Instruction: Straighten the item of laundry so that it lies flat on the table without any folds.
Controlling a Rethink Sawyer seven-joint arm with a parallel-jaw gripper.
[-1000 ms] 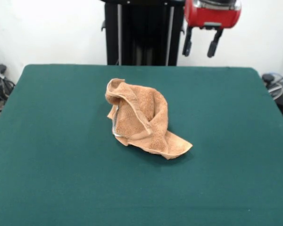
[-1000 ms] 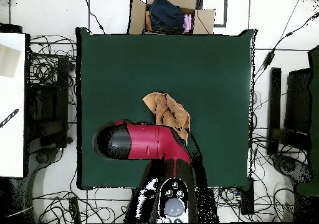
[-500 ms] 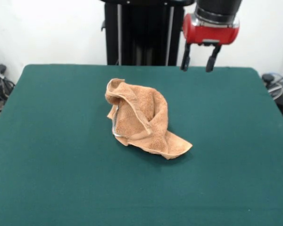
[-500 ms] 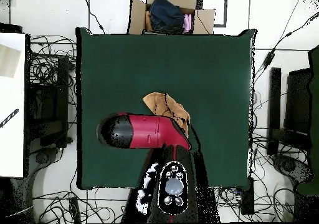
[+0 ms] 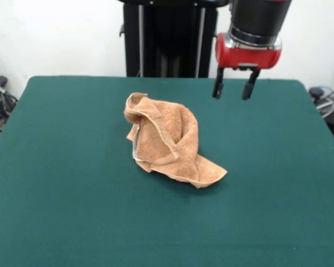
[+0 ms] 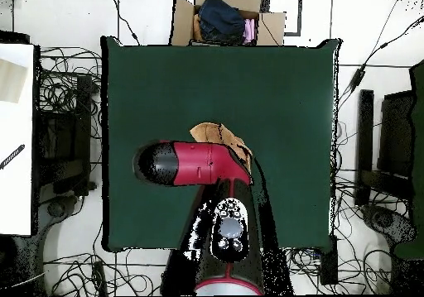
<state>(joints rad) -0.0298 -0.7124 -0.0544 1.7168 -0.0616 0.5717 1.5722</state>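
The item of laundry is an orange-tan terry towel, crumpled into a heap with folded-over edges, near the middle of the dark green table. My gripper hangs open above the table, up and to the right of the towel and well apart from it, with nothing between its fingers. In the overhead view the red arm covers much of the towel, leaving only its far edge showing; the gripper itself is hidden under the arm there.
A cardboard box with dark clothes stands beyond the table's far edge in the overhead view. Cables and equipment lie on the floor round the table. A white surface sits at the left.
The gripper has come down and slightly toward the towel over the last second, from the picture's top but is still well above the table. The towel has not moved.
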